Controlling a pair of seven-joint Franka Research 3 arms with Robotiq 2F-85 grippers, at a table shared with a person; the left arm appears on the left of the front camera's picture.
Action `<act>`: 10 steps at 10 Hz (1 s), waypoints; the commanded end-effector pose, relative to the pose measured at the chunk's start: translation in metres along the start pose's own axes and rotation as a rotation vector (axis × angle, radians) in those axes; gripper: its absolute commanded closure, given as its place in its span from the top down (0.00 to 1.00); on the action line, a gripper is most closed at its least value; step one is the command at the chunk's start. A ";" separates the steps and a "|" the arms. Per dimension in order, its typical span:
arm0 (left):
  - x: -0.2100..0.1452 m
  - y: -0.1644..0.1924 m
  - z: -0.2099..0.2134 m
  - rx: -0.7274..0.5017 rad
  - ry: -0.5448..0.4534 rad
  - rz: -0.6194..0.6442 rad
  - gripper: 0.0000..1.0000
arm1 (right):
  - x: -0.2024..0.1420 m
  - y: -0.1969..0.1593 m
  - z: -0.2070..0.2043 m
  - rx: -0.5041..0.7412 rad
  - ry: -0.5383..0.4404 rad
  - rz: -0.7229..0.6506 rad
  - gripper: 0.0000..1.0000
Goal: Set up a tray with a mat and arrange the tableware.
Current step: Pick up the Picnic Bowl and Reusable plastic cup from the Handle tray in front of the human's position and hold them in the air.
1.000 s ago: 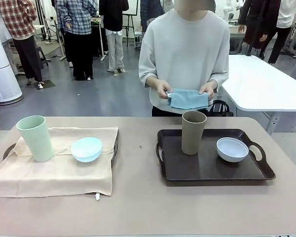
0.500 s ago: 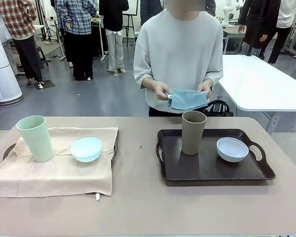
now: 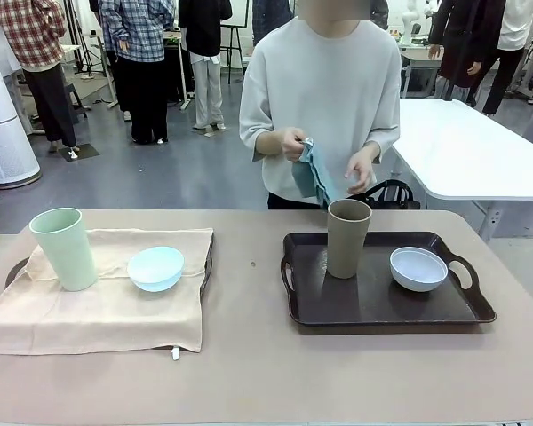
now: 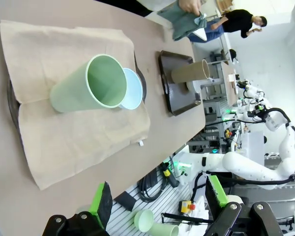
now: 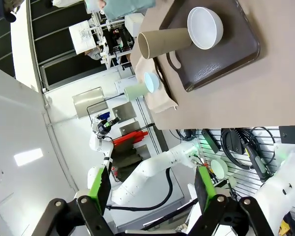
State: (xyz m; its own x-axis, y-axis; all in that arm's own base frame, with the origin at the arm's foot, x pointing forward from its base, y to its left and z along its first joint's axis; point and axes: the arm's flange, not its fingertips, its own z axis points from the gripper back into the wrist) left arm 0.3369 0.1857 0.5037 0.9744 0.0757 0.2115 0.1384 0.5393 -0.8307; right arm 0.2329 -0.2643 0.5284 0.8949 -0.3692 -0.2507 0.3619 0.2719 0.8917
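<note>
On the left, a pale green cup (image 3: 64,248) and a light blue bowl (image 3: 155,268) rest on a beige mat (image 3: 98,306) spread over a dark tray (image 3: 208,257). To the right, a bare dark brown tray (image 3: 373,306) carries a tan-brown cup (image 3: 347,238) and a white bowl (image 3: 418,268). Across the table a person holds a blue cloth (image 3: 313,173) at chest height. My left gripper (image 4: 160,199) is open, raised off to the side of the green cup (image 4: 88,91) and blue bowl (image 4: 132,89). My right gripper (image 5: 151,189) is open, far from the tan cup (image 5: 164,43) and white bowl (image 5: 205,20).
A strip of bare tabletop (image 3: 249,293) separates the two trays, and the near edge of the table is free. A white table (image 3: 480,151) stands behind on the right. Several people stand far back on the left.
The person has shifted the blue cloth from flat between both hands to hanging from one raised hand. Cups, bowls and trays have not moved.
</note>
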 end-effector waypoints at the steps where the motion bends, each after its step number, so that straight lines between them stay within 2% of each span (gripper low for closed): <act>1: 0.000 0.000 0.001 0.008 -0.001 0.004 1.00 | 0.001 0.000 0.000 0.008 0.002 0.005 0.90; 4: 0.000 0.000 0.000 0.000 0.000 0.000 1.00 | 0.000 0.000 0.000 -0.001 0.001 0.000 0.90; 5: 0.007 -0.022 -0.012 0.047 0.017 -0.102 1.00 | -0.006 0.017 -0.007 -0.092 -0.015 0.013 0.90; 7: 0.033 -0.070 -0.073 0.117 0.124 -0.158 1.00 | 0.000 0.061 -0.025 -0.244 -0.069 0.008 0.90; 9: 0.046 -0.099 -0.133 0.245 0.218 -0.273 1.00 | 0.008 0.081 -0.054 -0.382 -0.071 0.051 0.90; 10: 0.046 -0.110 -0.164 0.272 0.289 -0.358 1.00 | 0.015 0.084 -0.067 -0.455 -0.112 0.059 0.90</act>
State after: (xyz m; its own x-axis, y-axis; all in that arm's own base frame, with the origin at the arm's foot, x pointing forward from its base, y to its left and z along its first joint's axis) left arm 0.3909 0.0011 0.5335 0.9144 -0.2979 0.2740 0.4047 0.6643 -0.6284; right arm 0.2885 -0.1936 0.5869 0.8985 -0.4128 -0.1493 0.3906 0.5965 0.7012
